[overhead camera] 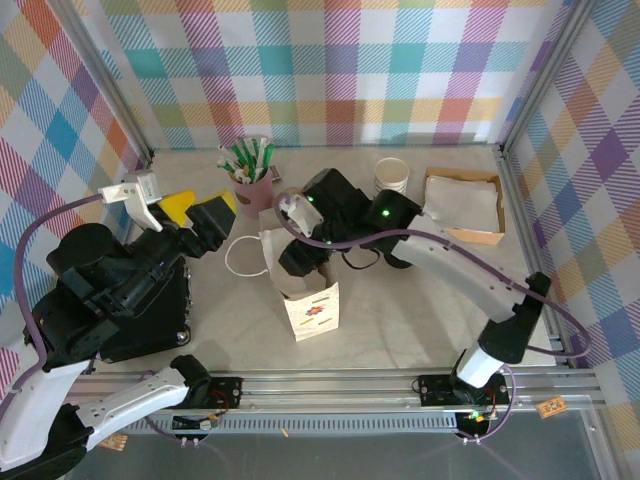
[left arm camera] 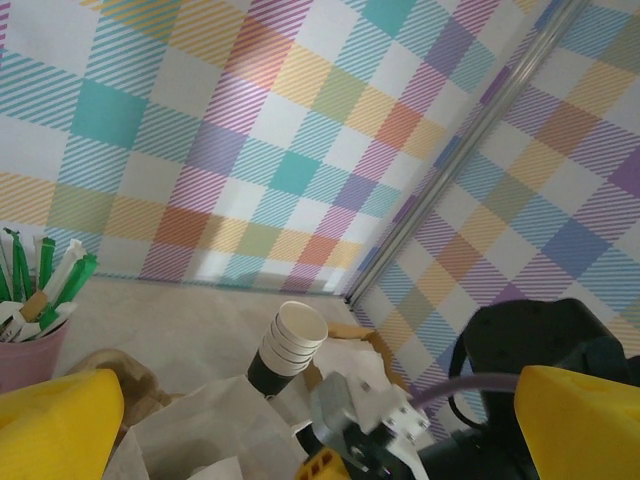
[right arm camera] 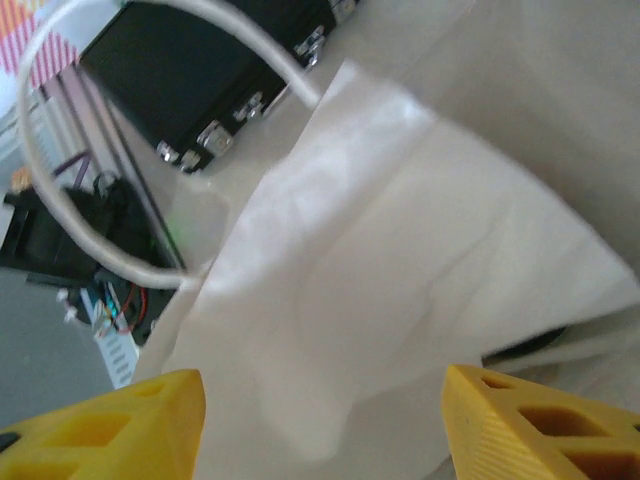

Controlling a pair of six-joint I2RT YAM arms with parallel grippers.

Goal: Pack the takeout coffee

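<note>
- Booth walled in pastel plaid cloth, with a pale beige surface (overhead camera: 400, 330) underneath.
- Right end effector (right arm camera: 320, 388): open, yellow fingers (right arm camera: 110, 425) well apart, gripping nothing, with only creased white paper between them.
- Hangs at the open top of a white paper bag (overhead camera: 312, 305), pointing down into its mouth when seen from above.
- Bag upright near the middle of the surface, a small coloured print on its near face, white cord handle (overhead camera: 236, 262) looping out to its left.
- Cannot tell where the takeout coffee sits: just a dark sliver under a fold of bag paper, beside the finger at the right of the wrist view, too little to name.
- Left end effector (left arm camera: 320, 385): wide open, a yellow finger at each lower corner of its wrist view, holding nothing, raised to the left of the bag and apart from it.
- Farther back, a pink cup (overhead camera: 255, 190) of green-and-white paper-wrapped sticks and packets toward the rear wall, just behind the bag.
- Stack of lidless cream-and-black cups (overhead camera: 391, 176) back right of centre, well apart from the bag.
- Shallow cardboard tray (overhead camera: 478, 237) holding white paper sheets, near the right wall, beside the stack.
- Black case (right arm camera: 190, 60) with metal latches on the left of the surface, under the left arm.
</note>
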